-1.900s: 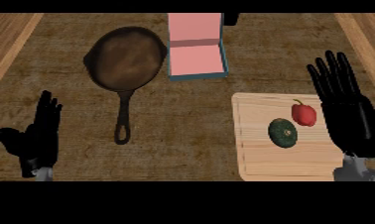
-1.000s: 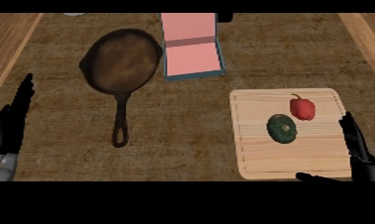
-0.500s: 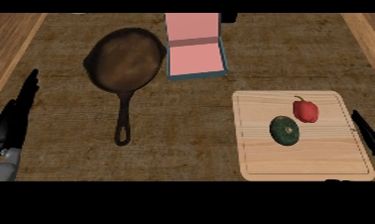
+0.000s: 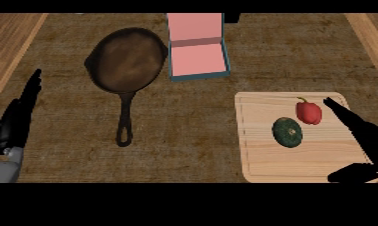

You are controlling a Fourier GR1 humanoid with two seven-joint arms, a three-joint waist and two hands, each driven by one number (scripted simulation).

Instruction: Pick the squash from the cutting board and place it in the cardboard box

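Tabletop (image 4: 192,135): board (image 4: 266,162), box (image 4: 197,52).
Squash (image 4: 288,132): on board, untouched.
Right hand (image 4: 356,129): wide, at board's edge.
Left hand (image 4: 18,120): wide, empty.

Dark skillet (image 4: 127,60) left on counter (image 4: 192,120), handle pointing nearward; red pepper (image 4: 308,112) right.

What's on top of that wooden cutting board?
A green squash and a red pepper lie on the cutting board. The right hand hides its right edge.
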